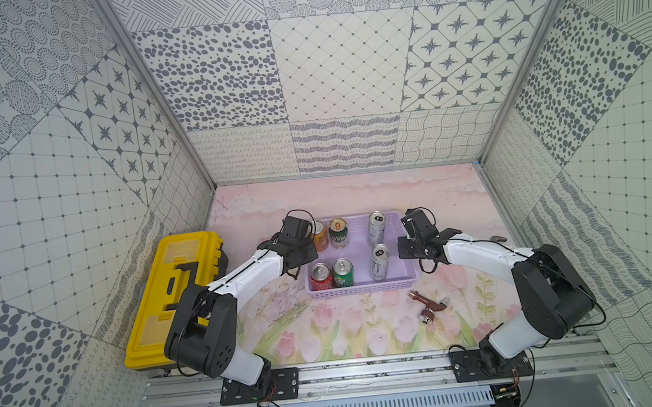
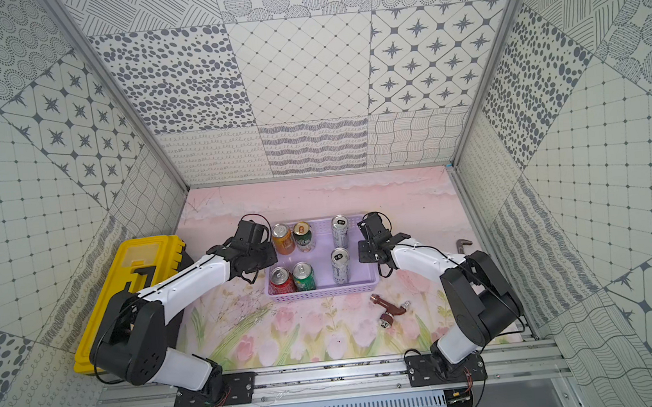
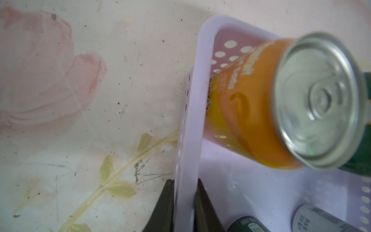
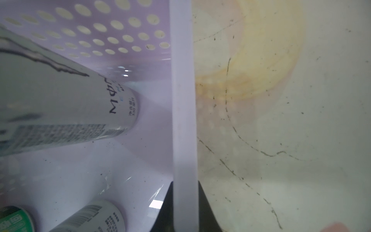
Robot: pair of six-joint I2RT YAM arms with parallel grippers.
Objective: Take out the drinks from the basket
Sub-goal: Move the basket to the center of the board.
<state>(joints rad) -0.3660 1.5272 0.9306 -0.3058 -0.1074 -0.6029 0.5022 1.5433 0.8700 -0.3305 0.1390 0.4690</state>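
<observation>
the floral table point(image 1: 356, 193) carries a lilac basket point(image 1: 361, 288), yellow toolbox point(image 1: 181, 247) and brown tap fitting point(image 1: 428, 304).

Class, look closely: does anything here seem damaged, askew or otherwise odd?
The orange can seems dented in its side. Oddly, the left gripper and right gripper are each shut on a side wall of the basket, not on any drink.

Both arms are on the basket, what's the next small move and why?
Probably drag the basket a little toward the robot, both arms in step: the left end effector and right end effector each pinch an opposite side wall, and all six cans stand inside.
</observation>
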